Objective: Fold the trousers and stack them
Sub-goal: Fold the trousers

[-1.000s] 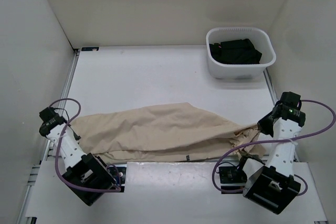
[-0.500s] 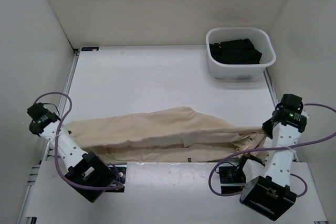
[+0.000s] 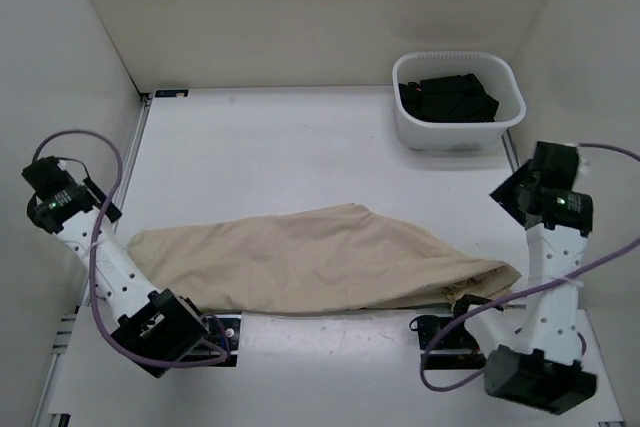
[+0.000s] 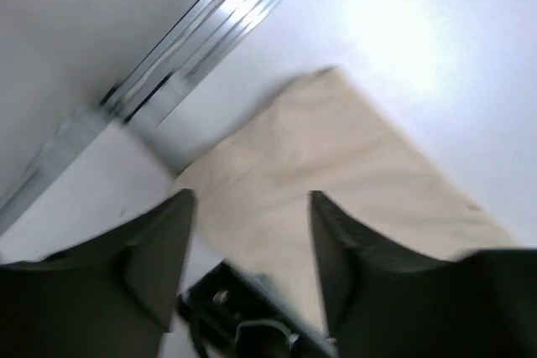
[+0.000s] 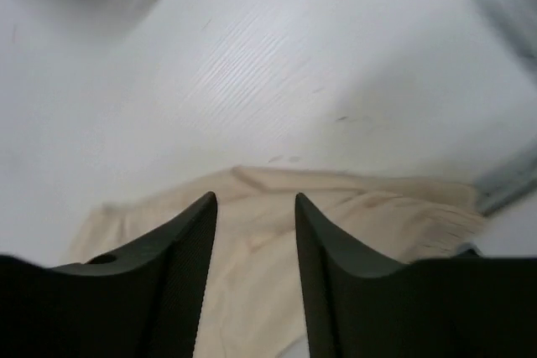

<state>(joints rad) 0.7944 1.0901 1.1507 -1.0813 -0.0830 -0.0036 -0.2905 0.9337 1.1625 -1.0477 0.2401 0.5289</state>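
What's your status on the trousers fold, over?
Left gripper open, right gripper open, neither holding anything. Trousers flat along near edge. Bin back right, nothing blocking.

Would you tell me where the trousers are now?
In the top view the trousers lie flat along the table's near edge, in front of the white tub.

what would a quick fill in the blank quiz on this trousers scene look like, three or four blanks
1. The beige trousers lie on the table, held by ____ gripper.
2. The white tub at the far right holds folded garments coloured ____.
3. The left gripper and the right gripper both have their jaws ____.
4. The gathered waistband lies at the end nearer the ____ arm.
Missing words: neither; black; open; right.
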